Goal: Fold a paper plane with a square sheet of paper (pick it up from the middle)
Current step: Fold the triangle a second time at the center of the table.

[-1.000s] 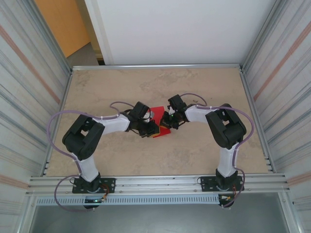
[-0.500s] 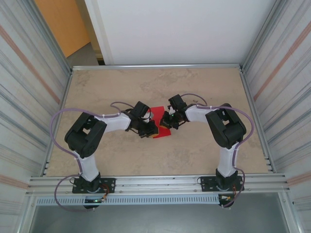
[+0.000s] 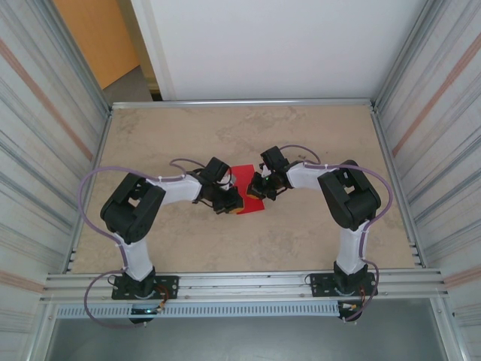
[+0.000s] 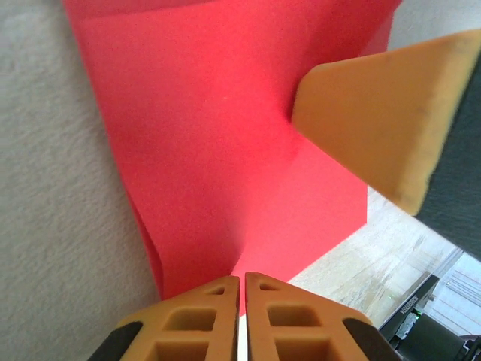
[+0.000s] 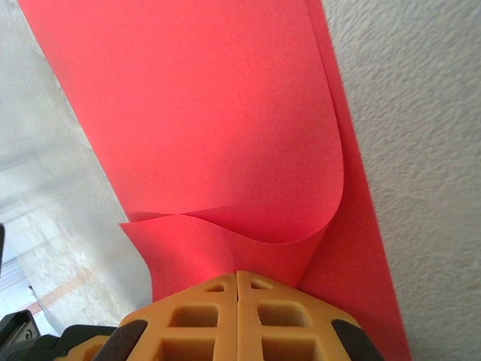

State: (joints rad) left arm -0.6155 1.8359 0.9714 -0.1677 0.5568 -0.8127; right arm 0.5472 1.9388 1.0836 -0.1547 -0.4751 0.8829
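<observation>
We judge the thin bright red square sheet of paper (image 4: 210, 135) floppy and crease-prone; left gripper (image 4: 242, 278) and right gripper (image 5: 237, 274) pinch its edges between closed jaws.

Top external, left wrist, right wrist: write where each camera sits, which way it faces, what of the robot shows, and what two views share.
Top external: above, behind the bases, looking down at the table; left arm and right arm show.
Left wrist: on the left arm, looking along the shut left pincer at the red paper.
Right wrist: likewise along the shut right pincer.
Shared: both wrist views show this paper.
</observation>
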